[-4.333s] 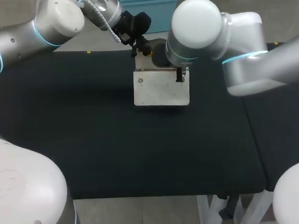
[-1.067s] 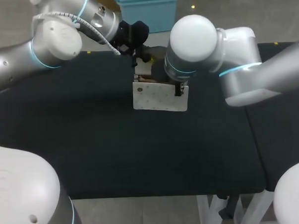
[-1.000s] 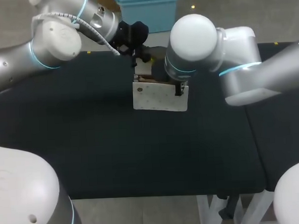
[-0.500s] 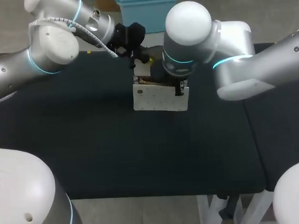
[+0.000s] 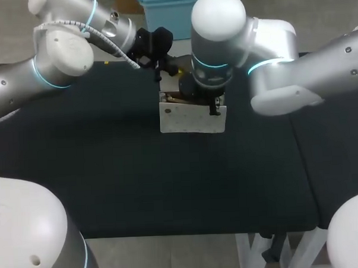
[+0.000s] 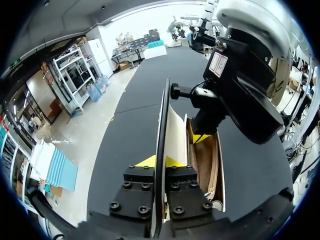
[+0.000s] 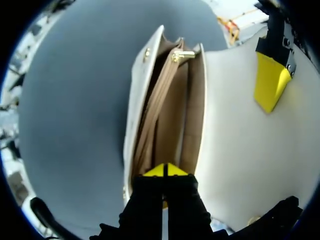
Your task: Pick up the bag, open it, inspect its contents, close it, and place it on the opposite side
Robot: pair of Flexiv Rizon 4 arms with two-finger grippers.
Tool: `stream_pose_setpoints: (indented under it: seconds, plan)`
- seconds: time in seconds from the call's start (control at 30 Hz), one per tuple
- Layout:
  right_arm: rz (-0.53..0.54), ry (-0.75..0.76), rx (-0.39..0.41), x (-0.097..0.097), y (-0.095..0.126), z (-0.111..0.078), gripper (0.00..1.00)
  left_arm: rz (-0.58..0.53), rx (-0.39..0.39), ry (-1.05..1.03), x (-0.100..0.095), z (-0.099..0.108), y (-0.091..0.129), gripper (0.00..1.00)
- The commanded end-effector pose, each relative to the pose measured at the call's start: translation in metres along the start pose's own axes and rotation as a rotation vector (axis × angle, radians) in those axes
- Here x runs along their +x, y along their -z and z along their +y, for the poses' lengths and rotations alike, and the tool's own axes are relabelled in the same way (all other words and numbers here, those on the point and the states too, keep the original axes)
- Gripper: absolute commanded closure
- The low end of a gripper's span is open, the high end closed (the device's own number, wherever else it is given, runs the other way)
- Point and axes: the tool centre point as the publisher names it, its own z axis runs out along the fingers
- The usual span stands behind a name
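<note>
Across the middle of the view stretches the black table (image 5: 169, 182), and the white bag (image 5: 192, 117) stands on it toward 12 o'clock, well short of either side edge.

The right arm (image 5: 270, 53) comes in from 3 o'clock. Its big wrist joint hangs over the bag and its gripper points steeply down at the bag's 3 o'clock end. Its jaws are drawn together at the end of the bag's mouth and dip in between its walls, holding nothing.

The left arm (image 5: 56, 50) sweeps in from 9 o'clock, bends at the far edge, and brings its wrist to the bag's 11 o'clock corner. Its jaws are clamped on the flap (image 7: 235, 130), which runs edge-on between them in the left wrist view. Holding the flap back this way leaves the mouth uncovered, so I judge the step in hand to be the opening, or the start of the inspection.

From the right wrist, the tan lining (image 7: 167, 120) shows as narrow pockets, parted only slightly. No contents can be made out in them. A small gold clasp (image 7: 183, 55) sits at the mouth's far end from the right jaws. Closing and moving the bag across are not yet done.
</note>
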Motion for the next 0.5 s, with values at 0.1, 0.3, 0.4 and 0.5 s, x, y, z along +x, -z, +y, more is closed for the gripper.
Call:
stream_pose_setpoints:
  seconds: [0.1,0.3,0.4,0.5]
  plan:
    - [0.082,0.015,0.003,-0.0016,-0.0094,0.0048,0.96,0.0,0.007,-0.001,-0.0002,0.0031,-0.0009,1.0]
    - [0.103,0.015,-0.004,0.0009,-0.0122,0.0069,0.57,0.005,0.012,0.009,-0.001,0.0055,-0.0012,1.0]
    - [0.112,0.008,-0.006,0.002,-0.0128,0.0071,0.0,0.006,0.012,0.01,-0.0011,0.0058,-0.0012,1.0]
    - [0.12,0.004,-0.006,0.0036,-0.0141,0.0071,0.0,0.006,0.012,0.01,-0.0011,0.0058,-0.0012,1.0]
